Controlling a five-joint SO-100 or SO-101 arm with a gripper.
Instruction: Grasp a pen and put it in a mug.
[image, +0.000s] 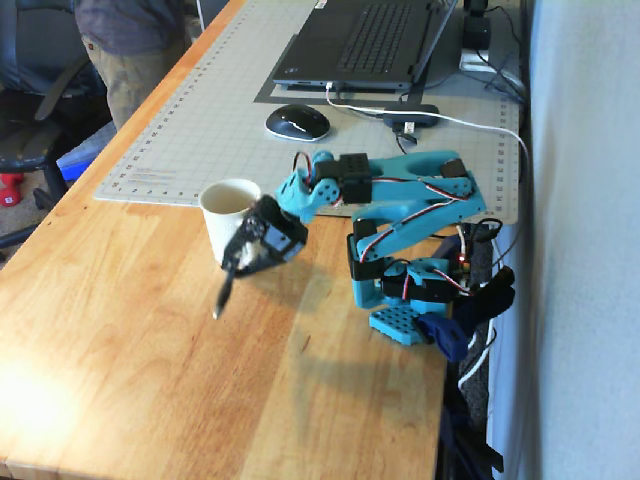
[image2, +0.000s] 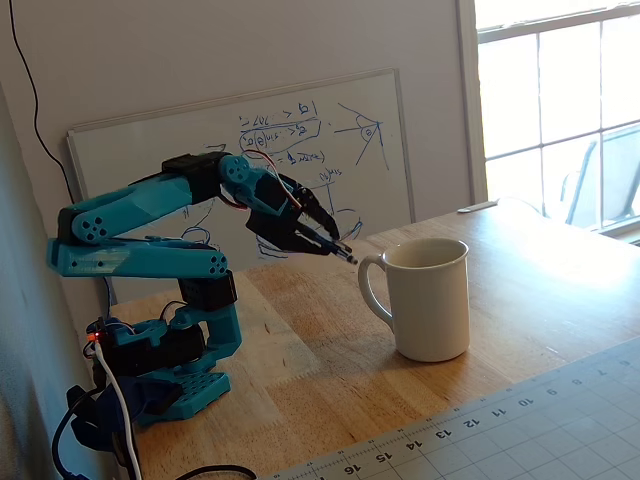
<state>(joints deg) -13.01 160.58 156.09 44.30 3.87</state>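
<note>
The white mug (image: 228, 213) stands upright on the wooden table, at the edge of the grey cutting mat; it also shows in a fixed view (image2: 430, 300) with its handle to the left. My gripper (image: 240, 262) is shut on the dark pen (image: 222, 295) and holds it in the air just beside the mug, at about rim height in that view. The pen hangs slanted from the jaws, clear of the table. In the other fixed view the gripper (image2: 318, 238) is left of the mug and the pen's silvery tip (image2: 346, 253) points at the mug's handle.
A grey cutting mat (image: 200, 130) carries a black mouse (image: 297, 122) and a laptop (image: 360, 45). The arm's base (image: 405, 300) is clamped at the table's right edge with cables. A whiteboard (image2: 200, 150) leans behind. A person (image: 125, 50) stands at far left.
</note>
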